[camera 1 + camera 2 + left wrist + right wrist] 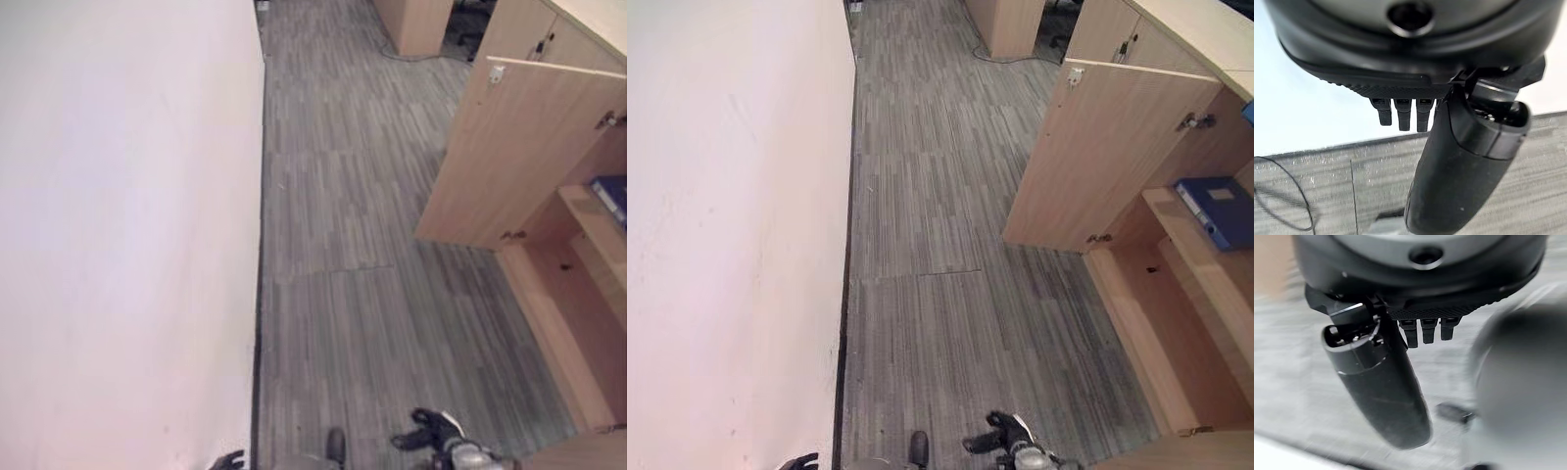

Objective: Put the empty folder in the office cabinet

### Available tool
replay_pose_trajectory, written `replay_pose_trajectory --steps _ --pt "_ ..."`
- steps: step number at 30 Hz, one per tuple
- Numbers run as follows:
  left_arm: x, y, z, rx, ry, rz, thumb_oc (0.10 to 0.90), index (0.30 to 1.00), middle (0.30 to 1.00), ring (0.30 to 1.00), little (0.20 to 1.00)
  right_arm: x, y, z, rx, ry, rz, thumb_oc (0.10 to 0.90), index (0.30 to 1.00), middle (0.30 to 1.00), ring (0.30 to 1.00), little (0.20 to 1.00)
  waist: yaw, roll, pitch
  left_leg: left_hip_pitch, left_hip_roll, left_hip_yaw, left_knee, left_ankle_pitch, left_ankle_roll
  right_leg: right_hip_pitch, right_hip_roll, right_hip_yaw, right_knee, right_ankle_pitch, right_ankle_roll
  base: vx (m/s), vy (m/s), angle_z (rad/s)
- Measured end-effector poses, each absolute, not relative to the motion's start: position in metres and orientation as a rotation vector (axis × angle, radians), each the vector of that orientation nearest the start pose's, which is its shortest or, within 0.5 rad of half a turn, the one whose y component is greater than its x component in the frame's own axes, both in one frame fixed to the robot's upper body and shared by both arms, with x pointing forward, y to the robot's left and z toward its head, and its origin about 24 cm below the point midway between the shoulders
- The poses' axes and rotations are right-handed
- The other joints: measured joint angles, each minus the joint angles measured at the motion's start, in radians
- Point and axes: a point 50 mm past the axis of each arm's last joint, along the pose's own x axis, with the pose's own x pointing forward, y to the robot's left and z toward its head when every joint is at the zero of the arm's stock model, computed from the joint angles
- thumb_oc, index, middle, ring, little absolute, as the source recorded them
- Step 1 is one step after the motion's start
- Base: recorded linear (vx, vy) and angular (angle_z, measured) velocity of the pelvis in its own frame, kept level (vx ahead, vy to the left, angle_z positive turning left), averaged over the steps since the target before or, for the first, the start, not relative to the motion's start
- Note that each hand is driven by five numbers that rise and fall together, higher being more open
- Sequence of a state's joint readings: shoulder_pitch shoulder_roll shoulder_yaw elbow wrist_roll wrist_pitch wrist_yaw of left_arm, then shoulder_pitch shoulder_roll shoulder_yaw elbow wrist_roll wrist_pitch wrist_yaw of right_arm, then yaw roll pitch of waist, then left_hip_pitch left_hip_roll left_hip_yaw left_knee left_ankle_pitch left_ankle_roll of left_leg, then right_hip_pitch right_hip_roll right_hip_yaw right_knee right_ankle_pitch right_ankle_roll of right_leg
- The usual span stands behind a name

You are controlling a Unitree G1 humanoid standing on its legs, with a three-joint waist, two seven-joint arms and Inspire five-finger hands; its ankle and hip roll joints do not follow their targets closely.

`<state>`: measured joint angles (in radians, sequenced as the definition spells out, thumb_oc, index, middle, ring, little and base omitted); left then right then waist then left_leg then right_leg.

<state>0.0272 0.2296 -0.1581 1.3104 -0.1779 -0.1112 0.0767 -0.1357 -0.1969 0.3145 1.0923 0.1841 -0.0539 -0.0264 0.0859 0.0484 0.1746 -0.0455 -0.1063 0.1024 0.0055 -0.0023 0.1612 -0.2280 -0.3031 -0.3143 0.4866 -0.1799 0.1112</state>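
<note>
A blue folder (1218,211) lies flat on a shelf inside the open wooden office cabinet (1176,323) at the right. Its edge also shows in the left eye view (613,196). The cabinet door (1097,157) stands swung out over the floor. My right hand (1004,436) hangs low at the bottom edge, left of the cabinet's lower compartment, with relaxed fingers and nothing in it (1381,391). My left hand (227,460) sits at the bottom beside the wall, also holding nothing, its thumb (1459,166) and fingers straight.
A white wall (118,245) runs along the whole left side. Grey striped carpet (343,245) stretches ahead between the wall and the cabinet. More wooden furniture (416,24) and a dark chair (470,24) stand at the far end.
</note>
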Motion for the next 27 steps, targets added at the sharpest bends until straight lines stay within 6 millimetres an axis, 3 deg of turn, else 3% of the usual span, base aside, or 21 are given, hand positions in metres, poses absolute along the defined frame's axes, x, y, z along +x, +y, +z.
replay_pose_trajectory --steps 2,3,5,6,8,13,14,15,17,19,21,22,23,24,26,27 --pt "0.061 0.237 -0.166 0.191 1.236 0.202 0.800 0.900 0.900 0.900 0.900 0.181 -0.180 -0.132 -0.220 0.872 0.101 0.800 0.900 0.900 0.900 0.900 -0.008 0.001 0.015 0.019 0.003 0.022 -0.016 0.000 -0.008 -0.016 0.019 -0.032 -0.185 0.047 0.018 0.20 -0.159 -0.30" --pt "0.055 0.237 -0.166 0.187 1.246 0.208 0.800 0.900 0.900 0.900 0.900 0.183 -0.178 -0.130 -0.224 0.852 0.111 0.800 0.900 0.900 0.900 0.900 -0.010 -0.007 0.021 0.038 0.000 0.030 -0.037 -0.010 -0.027 -0.031 0.023 -0.064 -0.319 0.111 0.045 0.20 -0.175 -0.23" --pt "0.054 0.238 -0.166 0.177 1.249 0.220 0.800 0.900 0.900 0.900 0.900 0.183 -0.179 -0.130 -0.225 0.856 0.104 0.800 0.900 0.900 0.900 0.900 -0.013 -0.019 0.030 0.051 0.000 0.032 -0.046 -0.012 -0.029 -0.027 0.028 -0.078 -0.431 0.185 0.046 0.25 -0.196 -0.09" --pt "0.055 0.240 -0.166 0.168 1.245 0.238 0.800 0.900 0.900 0.900 0.900 0.176 -0.184 -0.134 -0.209 0.890 0.071 0.800 0.900 0.900 0.900 0.900 -0.016 -0.034 0.035 0.060 -0.001 0.025 -0.053 -0.024 -0.046 -0.025 0.029 -0.080 -0.528 0.250 0.057 0.26 -0.215 0.01" --pt "0.055 0.240 -0.166 0.164 1.245 0.245 0.800 0.900 0.900 0.900 0.900 0.162 -0.194 -0.141 -0.199 0.949 0.026 0.800 0.900 0.900 0.900 0.900 -0.026 -0.047 0.038 0.080 0.000 0.020 -0.067 -0.020 -0.042 -0.015 0.022 -0.082 -0.577 0.313 0.057 0.30 -0.208 0.04" --pt "0.060 0.243 -0.165 0.161 1.231 0.271 0.800 0.900 0.900 0.900 0.900 0.127 -0.220 -0.154 -0.137 1.081 -0.135 0.800 0.900 0.900 0.900 0.900 -0.048 -0.070 0.033 0.136 0.008 -0.011 -0.084 -0.055 -0.092 0.048 0.008 -0.107 -0.508 0.345 0.048 0.33 -0.248 0.15" --pt "0.063 0.243 -0.164 0.171 1.226 0.260 0.800 0.900 0.900 0.900 0.900 0.127 -0.223 -0.154 -0.132 1.086 -0.152 0.800 0.900 0.900 0.900 0.900 -0.058 -0.071 0.030 0.138 0.020 -0.022 -0.079 -0.065 -0.109 0.059 0.014 -0.109 -0.488 0.386 0.013 0.25 -0.296 0.20" --pt "0.074 0.233 -0.165 0.186 1.209 0.221 0.800 0.900 0.900 0.900 0.900 0.128 -0.233 -0.151 -0.151 1.084 -0.170 0.800 0.900 0.900 0.900 0.900 -0.070 -0.033 0.032 0.135 0.059 -0.031 -0.071 -0.078 -0.131 0.054 0.042 -0.119 -0.441 0.363 -0.017 0.35 -0.429 0.28" --pt "0.087 0.224 -0.164 0.198 1.172 0.176 0.800 0.900 0.900 0.900 0.900 0.131 -0.244 -0.148 -0.170 1.081 -0.187 0.800 0.900 0.900 0.900 0.900 -0.083 -0.005 0.031 0.150 0.110 -0.040 -0.056 -0.072 -0.163 0.034 0.061 -0.115 -0.323 0.283 -0.032 0.22 -0.324 0.17" --pt "0.096 0.225 -0.161 0.225 1.142 0.155 0.800 0.900 0.900 0.900 0.900 0.133 -0.247 -0.146 -0.178 1.073 -0.190 0.800 0.900 0.900 0.900 0.900 -0.093 -0.014 0.031 0.157 0.138 -0.055 -0.026 -0.078 -0.178 0.028 0.068 -0.109 -0.245 0.217 -0.051 0.16 -0.241 0.14" --pt "0.114 0.222 -0.157 0.262 1.084 0.114 0.800 0.900 0.900 0.900 0.900 0.132 -0.252 -0.145 -0.192 1.079 -0.205 0.800 0.900 0.900 0.900 0.900 -0.108 -0.022 0.031 0.161 0.181 -0.054 -0.003 -0.110 -0.222 0.028 0.107 -0.105 -0.198 0.129 -0.068 0.20 -0.280 0.13" --pt "0.123 0.221 -0.154 0.293 1.057 0.086 0.800 0.900 0.900 0.900 0.900 0.129 -0.253 -0.146 -0.194 1.092 -0.213 0.800 0.900 0.900 0.900 0.900 -0.108 -0.040 0.031 0.152 0.206 -0.053 0.036 -0.133 -0.238 0.028 0.134 -0.091 -0.197 0.083 -0.089 0.23 -0.309 -0.45" --pt "0.128 0.218 -0.152 0.316 1.029 0.052 0.800 0.900 0.900 0.900 0.900 0.125 -0.253 -0.148 -0.201 1.105 -0.216 0.800 0.900 0.900 0.900 0.900 -0.109 -0.068 0.029 0.111 0.238 -0.040 0.151 -0.146 -0.238 0.038 0.167 -0.079 -0.204 0.087 -0.118 0.23 -0.288 -0.62" --pt "0.134 0.214 -0.150 0.322 1.011 0.030 0.800 0.900 0.900 0.900 0.900 0.122 -0.255 -0.148 -0.205 1.113 -0.222 0.800 0.900 0.900 0.900 0.900 -0.115 -0.071 0.029 0.098 0.242 -0.035 0.197 -0.149 -0.247 0.046 0.194 -0.068 -0.213 0.074 -0.121 0.28 -0.328 -0.70" --pt "0.142 0.209 -0.145 0.373 0.948 -0.034 0.800 0.900 0.900 0.900 0.900 0.105 -0.256 -0.153 -0.226 1.165 -0.223 0.800 0.900 0.900 0.900 0.900 -0.106 -0.076 0.027 0.055 0.290 -0.031 0.414 -0.162 -0.249 0.113 0.257 -0.025 -0.278 0.082 -0.160 0.10 -0.091 -0.81" --pt "0.141 0.209 -0.145 0.404 0.943 -0.059 0.800 0.900 0.900 0.900 0.900 0.101 -0.256 -0.154 -0.242 1.183 -0.211 0.800 0.900 0.900 0.900 0.900 -0.102 -0.076 0.025 0.038 0.306 -0.034 0.475 -0.169 -0.251 0.127 0.267 -0.017 -0.282 0.082 -0.171 0.09 -0.072 -0.86"
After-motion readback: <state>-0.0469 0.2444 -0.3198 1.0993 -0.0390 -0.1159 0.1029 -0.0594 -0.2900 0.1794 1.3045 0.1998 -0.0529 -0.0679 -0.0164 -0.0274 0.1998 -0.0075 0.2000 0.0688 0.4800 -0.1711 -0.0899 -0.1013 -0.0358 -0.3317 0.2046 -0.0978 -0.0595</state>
